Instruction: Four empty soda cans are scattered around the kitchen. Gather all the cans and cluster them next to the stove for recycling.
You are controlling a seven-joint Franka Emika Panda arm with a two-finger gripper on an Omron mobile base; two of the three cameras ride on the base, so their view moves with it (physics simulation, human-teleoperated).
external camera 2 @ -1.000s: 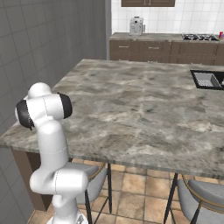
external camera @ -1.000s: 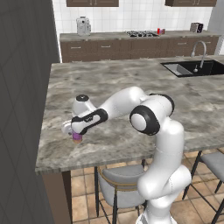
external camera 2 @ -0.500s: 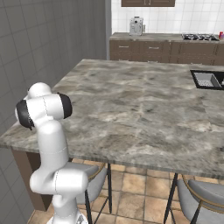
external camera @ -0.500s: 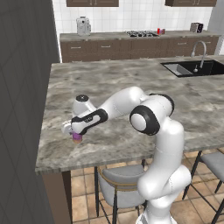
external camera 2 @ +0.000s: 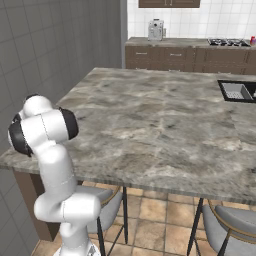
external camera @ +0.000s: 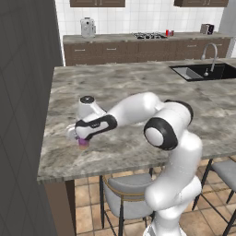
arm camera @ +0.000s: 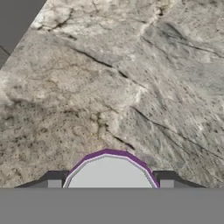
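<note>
Purple soda can (external camera: 83, 144) upright on the grey marbled island counter (external camera: 138, 83), near the front-left corner, close to the left edge. Gripper (external camera: 81, 139) lowered straight over it from above, fingertips (arm camera: 54, 180) flanking the can's silver top on both sides, tight against its purple rim; clenched on the purple soda can, by the look of the hand view. Far behind, against the tiled back wall: stove (external camera: 150, 35), with a bright red soda can (external camera: 167, 32) just beside its right end.

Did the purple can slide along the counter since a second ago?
Not on its own. The purple can has moved slightly, near the island counter's left front edge, along with the gripper.
</note>
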